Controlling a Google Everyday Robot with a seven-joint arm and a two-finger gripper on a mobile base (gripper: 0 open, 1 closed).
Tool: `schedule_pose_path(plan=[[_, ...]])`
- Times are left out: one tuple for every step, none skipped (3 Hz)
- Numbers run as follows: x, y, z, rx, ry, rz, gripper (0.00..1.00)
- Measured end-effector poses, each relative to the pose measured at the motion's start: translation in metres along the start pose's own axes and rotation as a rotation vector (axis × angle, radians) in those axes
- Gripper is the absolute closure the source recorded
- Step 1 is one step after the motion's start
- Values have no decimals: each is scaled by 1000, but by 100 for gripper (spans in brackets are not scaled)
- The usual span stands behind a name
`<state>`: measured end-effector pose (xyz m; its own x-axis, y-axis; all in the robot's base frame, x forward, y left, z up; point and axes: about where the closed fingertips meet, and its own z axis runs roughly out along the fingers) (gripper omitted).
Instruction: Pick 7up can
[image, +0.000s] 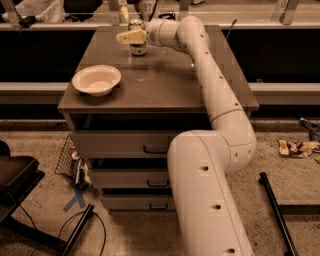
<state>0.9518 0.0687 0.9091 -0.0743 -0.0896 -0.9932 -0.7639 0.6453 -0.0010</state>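
The 7up can (138, 48) stands upright at the far middle of the brown tabletop (165, 85). Its silvery top shows above the gripper and its lower body below it. My gripper (131, 36) is at the can, reaching in from the right, and its cream tip crosses the can's upper half. The can's base still rests on the table. The white arm (210, 90) stretches from the lower middle of the view up to the can.
A white bowl (96, 80) sits on the table's left front part. The table is a cabinet with drawers (150, 148) below. A rail with clutter runs behind the table. A wire basket (70, 160) and cables lie on the floor to the left.
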Motion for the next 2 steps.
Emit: schedule_pose_path(plan=[[-2, 3, 11, 3, -11, -5, 18], [-1, 5, 14, 0, -11, -5, 41]])
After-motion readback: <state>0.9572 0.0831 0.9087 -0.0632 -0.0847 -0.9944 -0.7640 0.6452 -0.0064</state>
